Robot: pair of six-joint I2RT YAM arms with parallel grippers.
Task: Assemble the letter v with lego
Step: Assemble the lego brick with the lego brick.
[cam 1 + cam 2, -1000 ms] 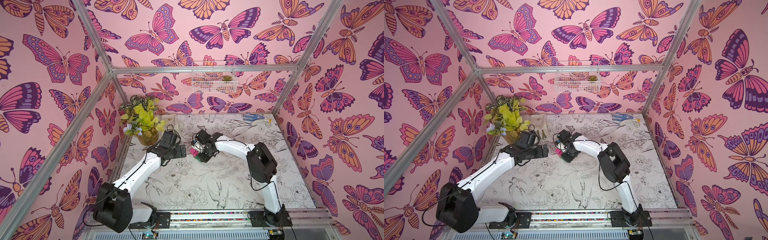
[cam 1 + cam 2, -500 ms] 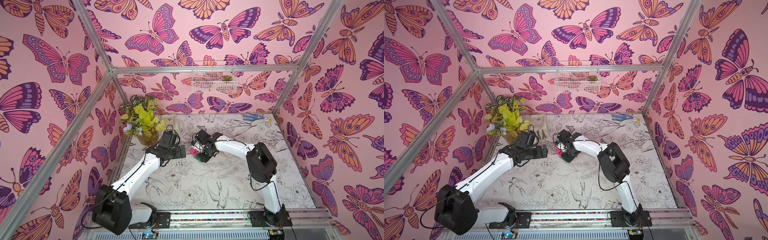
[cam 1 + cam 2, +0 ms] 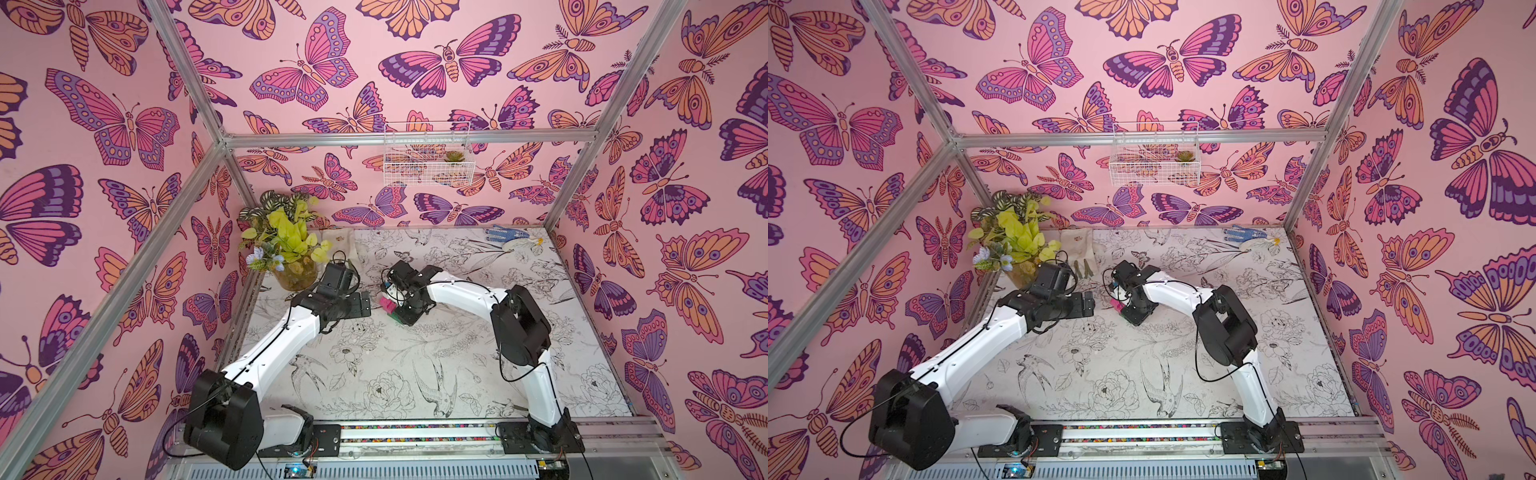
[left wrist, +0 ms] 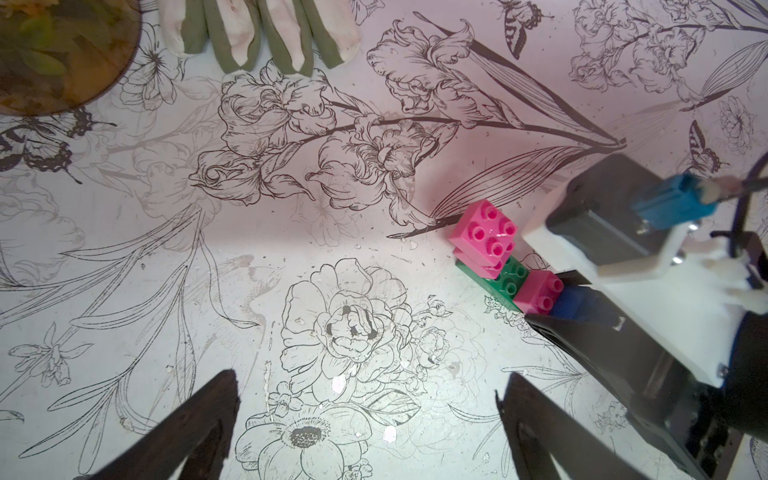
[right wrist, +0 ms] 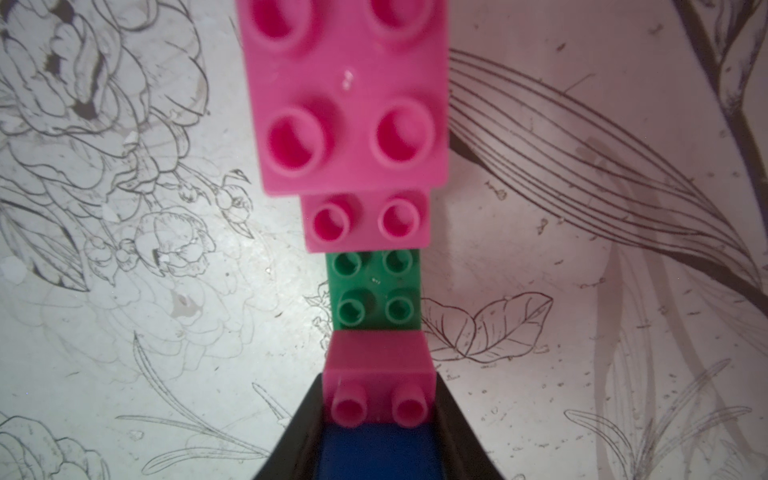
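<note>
The lego stands joined as a small stepped letter v (image 3: 388, 306) (image 3: 1116, 306) on the table between my two grippers. In the left wrist view a green base (image 4: 505, 282) carries two stacked pink bricks (image 4: 484, 230) on one end and a pink brick (image 4: 538, 293) on the other. A blue brick (image 4: 575, 305) sits on that pink brick. My right gripper (image 5: 380, 440) (image 3: 399, 311) is shut on the blue brick (image 5: 378, 453). My left gripper (image 4: 365, 399) (image 3: 365, 303) is open just left of the lego, with only bare table between its fingers.
A potted plant (image 3: 295, 274) stands at the back left, close behind my left arm. A green-and-white glove (image 4: 262, 33) lies beside it. A blue glove (image 3: 509, 237) lies at the back right, and a wire basket (image 3: 428, 153) hangs on the back wall.
</note>
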